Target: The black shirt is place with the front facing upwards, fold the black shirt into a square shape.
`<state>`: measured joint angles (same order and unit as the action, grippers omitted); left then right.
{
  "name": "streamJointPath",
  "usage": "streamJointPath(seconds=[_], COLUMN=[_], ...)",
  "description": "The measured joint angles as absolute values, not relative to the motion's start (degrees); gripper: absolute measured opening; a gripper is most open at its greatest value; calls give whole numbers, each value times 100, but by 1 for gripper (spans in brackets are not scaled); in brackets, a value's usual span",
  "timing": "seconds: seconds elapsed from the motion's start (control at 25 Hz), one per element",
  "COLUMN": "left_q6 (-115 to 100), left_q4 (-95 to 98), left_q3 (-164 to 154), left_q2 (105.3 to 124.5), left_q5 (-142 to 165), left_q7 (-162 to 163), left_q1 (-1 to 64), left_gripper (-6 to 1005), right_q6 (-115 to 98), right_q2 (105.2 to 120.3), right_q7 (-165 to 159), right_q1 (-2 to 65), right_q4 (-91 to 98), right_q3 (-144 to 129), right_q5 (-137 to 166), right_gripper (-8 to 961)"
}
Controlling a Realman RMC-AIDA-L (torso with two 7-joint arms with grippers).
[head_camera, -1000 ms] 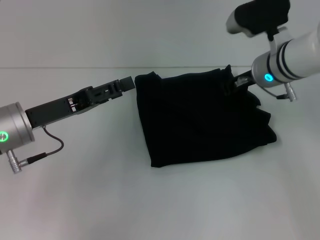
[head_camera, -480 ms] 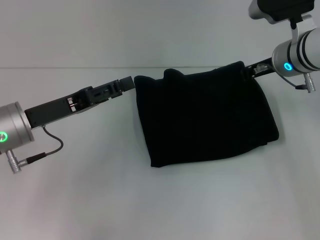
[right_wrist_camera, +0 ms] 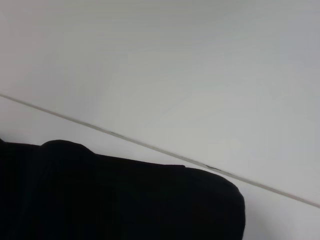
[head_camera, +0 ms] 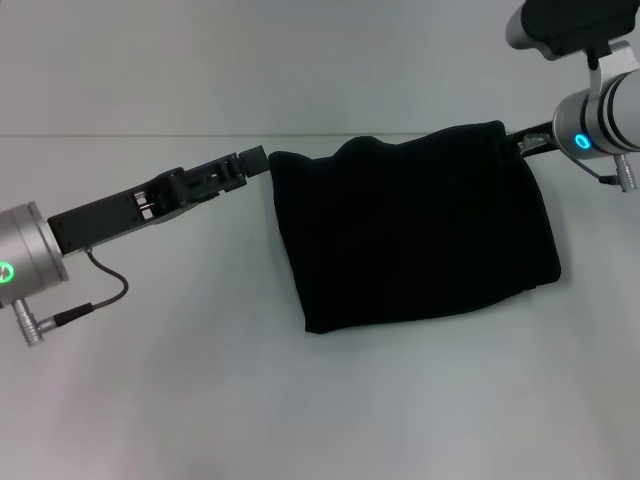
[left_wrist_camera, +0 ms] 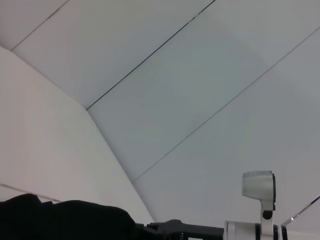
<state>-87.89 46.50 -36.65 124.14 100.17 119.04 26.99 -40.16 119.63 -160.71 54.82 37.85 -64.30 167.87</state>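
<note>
1. The black shirt is found on the white table, already gathered into a rough rectangle, its far-right corner raised at the right gripper. The near edge lies on the surface.
2. The left gripper is set at the shirt's far-left corner. Whether it is open or touching the cloth, and whether its fingers are pinched on that corner, cannot be told; the tip is dark against the white table.
3. The right gripper is set at the far-right corner, where the cloth is lifted to it and appears to be clamped. The judgement rests on the raised corner, not on fingers seen.
4. Key relation: the far edge runs left to right across the table, its long axis between the two grippers, and the body of the shirt lies toward the robot from both. Any fold over is judged to travel toward the robot.
5. The right side reaches slightly further out than the left, so the rectangle is skewed; neither arm is clearly nearer.
6. Hidden: the printed lettering and neck label are not seen. In both wrist views a dark cloth edge is shown against the wall and table, with the right gripper beside it in the left view; no own fingers are seen.
</note>
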Motion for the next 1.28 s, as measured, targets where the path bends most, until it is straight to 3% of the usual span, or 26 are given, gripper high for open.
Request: streamJointPath(seconds=[0.36,0.52,0.8,1.04,1.2,1.28], left_q6=[-8798,-8805,-8888,-9207,-9249,-9124], left_q4=[4649,4649,4674,4768,4742,4635], left_q3=[-3669,-3674,-3629,-3640,-3670,-3691], left_q2=[12419,12419,12405,12377,12383,12396], left_q5=[9970,9947,9953,10284,10688,10947], left_q7=[11911,11891,11882,12173,12820,13228], left_q1=[2669,2655,2650,2650,2665,2683], left_gripper=[741,740,738,736,735,735], right_q6=[-3803,-3722,-4180,-5316,-6305,-6902], right_q2=[11955,11831,11440,11512,11426,11374], right_q7=[-16013,-16073,-16332,-15251,-14028,-13340], right_q1=[5552,5520,5162,3911,3012,2648], right_q4=[3371,3297,3806,5669,5742,5365], right_q3=[-6464,-6434,-5728,-4663,-4053,-3702], right_q5=[16795,16802,16758,14974,12358,11210], right_gripper=[9,10,278,533,694,727])
